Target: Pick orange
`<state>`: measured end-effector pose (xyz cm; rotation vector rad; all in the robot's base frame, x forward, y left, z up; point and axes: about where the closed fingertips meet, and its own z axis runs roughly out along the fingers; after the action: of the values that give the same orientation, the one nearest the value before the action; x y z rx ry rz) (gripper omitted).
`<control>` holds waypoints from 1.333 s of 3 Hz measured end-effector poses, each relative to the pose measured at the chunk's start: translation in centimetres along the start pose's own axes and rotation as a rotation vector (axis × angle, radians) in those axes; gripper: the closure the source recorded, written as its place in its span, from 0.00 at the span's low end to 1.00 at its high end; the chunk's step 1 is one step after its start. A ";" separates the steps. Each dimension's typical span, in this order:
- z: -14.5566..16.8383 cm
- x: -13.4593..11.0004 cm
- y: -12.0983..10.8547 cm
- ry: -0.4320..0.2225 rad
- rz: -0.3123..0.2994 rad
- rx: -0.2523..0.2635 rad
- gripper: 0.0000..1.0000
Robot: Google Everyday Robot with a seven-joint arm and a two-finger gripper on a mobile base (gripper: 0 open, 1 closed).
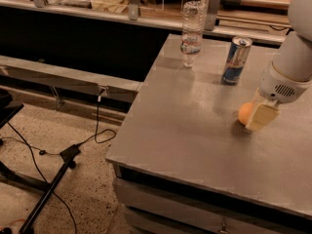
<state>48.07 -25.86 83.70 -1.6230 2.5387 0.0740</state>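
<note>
- Hanging low over the right side of the table (185, 130), the gripper (261, 117) sits just above the grey top, at the end of a white arm (292, 65) that enters from the upper right.
- Its pale end lies across the right side of the orange (243, 112), hiding that part of the fruit.
- Whether the jaws are clenched on the orange or released cannot be told from this view.
- The orange is on the table's right half, its left side showing, with a dark shadow on the top beneath it.
- A blue-and-silver can (237, 61) stands upright behind the orange, well apart from it.
- A clear bottle (192, 33) stands upside down to the left of the can, near the table's far edge.
- Left of the table, a black cable (97, 126) loops down to the speckled floor (83, 199), where a dark stand leg (46, 194) runs slantwise.
</note>
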 end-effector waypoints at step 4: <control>-5.1 -0.9 2.1 -0.336 -0.085 -0.042 1.00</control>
<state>46.08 -24.72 88.85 -1.5769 2.2279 0.3614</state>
